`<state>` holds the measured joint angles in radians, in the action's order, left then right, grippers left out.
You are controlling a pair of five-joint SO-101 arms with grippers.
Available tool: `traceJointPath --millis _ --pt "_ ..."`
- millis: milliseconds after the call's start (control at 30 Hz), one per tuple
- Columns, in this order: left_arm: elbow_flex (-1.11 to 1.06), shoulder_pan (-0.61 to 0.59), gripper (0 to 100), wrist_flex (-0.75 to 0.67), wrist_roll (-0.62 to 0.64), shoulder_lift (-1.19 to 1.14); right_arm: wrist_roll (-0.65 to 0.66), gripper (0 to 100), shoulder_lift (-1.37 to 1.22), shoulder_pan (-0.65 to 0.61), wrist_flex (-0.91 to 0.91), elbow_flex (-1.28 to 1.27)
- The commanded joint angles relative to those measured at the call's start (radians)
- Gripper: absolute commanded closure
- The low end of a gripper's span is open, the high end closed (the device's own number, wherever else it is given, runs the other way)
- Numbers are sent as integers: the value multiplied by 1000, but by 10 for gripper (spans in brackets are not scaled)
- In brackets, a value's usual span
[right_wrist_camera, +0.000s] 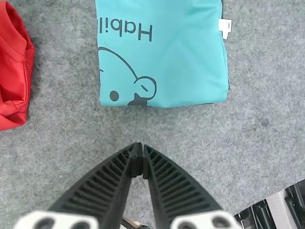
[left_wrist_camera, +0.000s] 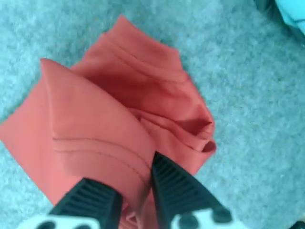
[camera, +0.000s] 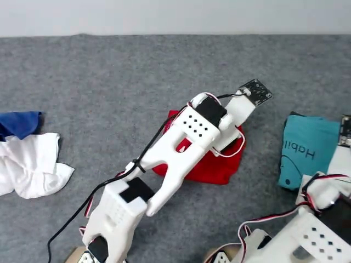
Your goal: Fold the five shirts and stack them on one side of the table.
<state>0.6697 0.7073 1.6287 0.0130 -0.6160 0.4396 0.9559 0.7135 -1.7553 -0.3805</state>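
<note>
red shirt (left_wrist_camera: 143,95) edge nipped in l pincer (left_wrist_camera: 129,187)

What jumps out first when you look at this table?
The bright red shirt lies in the middle of the grey table, with a white arm over it and the left fingers pinching its cloth. To its right sits a neatly folded teal shirt. At the far left edge, a crumpled white shirt lies beside a blue shirt.
</note>
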Motion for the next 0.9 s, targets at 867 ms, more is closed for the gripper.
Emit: traceJointPath --millis 867 --pt "-13 -218 994 127 6 146 -9 984 13 1 -35 8"
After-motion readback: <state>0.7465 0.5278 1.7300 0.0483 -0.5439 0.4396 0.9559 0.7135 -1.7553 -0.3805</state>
